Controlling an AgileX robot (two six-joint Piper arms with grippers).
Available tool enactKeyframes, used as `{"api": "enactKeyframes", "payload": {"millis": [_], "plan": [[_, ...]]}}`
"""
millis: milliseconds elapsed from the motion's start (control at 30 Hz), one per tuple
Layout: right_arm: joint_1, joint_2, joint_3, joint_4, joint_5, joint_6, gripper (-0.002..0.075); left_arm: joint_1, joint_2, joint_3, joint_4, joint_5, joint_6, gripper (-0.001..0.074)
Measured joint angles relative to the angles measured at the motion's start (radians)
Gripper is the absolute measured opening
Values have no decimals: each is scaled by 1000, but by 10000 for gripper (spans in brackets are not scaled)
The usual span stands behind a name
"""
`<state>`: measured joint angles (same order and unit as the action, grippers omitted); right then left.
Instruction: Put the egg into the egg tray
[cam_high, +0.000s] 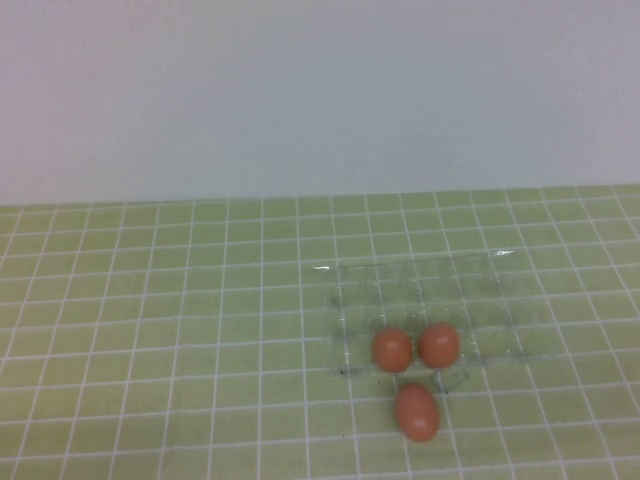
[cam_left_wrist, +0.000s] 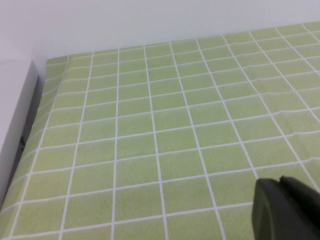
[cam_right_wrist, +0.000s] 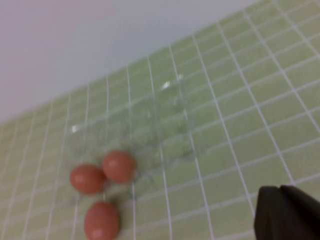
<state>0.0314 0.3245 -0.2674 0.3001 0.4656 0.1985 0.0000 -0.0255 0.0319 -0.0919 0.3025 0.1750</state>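
Observation:
The clear egg tray (cam_high: 425, 285) lies on the green tiled cloth right of centre. Two reddish-brown eggs (cam_high: 392, 350) (cam_high: 439, 345) sit side by side in its near row. A third egg (cam_high: 417, 412) lies on the cloth just in front of the tray. In the right wrist view the tray (cam_right_wrist: 150, 117), the loose egg (cam_right_wrist: 102, 220) and the two eggs in the tray (cam_right_wrist: 87, 178) (cam_right_wrist: 119, 166) show. My right gripper (cam_right_wrist: 280, 189) is shut and empty, well away from them. My left gripper (cam_left_wrist: 281, 181) is shut and empty over bare cloth. Neither gripper shows in the high view.
A white wall (cam_high: 320, 90) backs the table. In the left wrist view a white raised edge (cam_left_wrist: 17, 130) borders the cloth's side. Green tiled cloth (cam_high: 150, 330) spreads left of the tray.

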Motion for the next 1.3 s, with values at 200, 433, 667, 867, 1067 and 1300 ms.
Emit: {"api": "enactKeyframes", "payload": {"millis": [200,433,667,867,1067,1300], "plan": [[0,275,-205,80,222,-250,-2,0,0,0,0,0,0,0],[114,587,-353,100,319,-613,-2,0,0,0,0,0,0,0],[360,919,-452,102,250,-671,-1,0,0,0,0,0,0,0],[484,1226,-656,118,248,-547,149,0,0,0,0,0,0,0],[553,1436,-886,21,264,-319,441,0,0,0,0,0,0,0],[573,1563,-1018,-61,350,-179,482,0,0,0,0,0,0,0]]}}
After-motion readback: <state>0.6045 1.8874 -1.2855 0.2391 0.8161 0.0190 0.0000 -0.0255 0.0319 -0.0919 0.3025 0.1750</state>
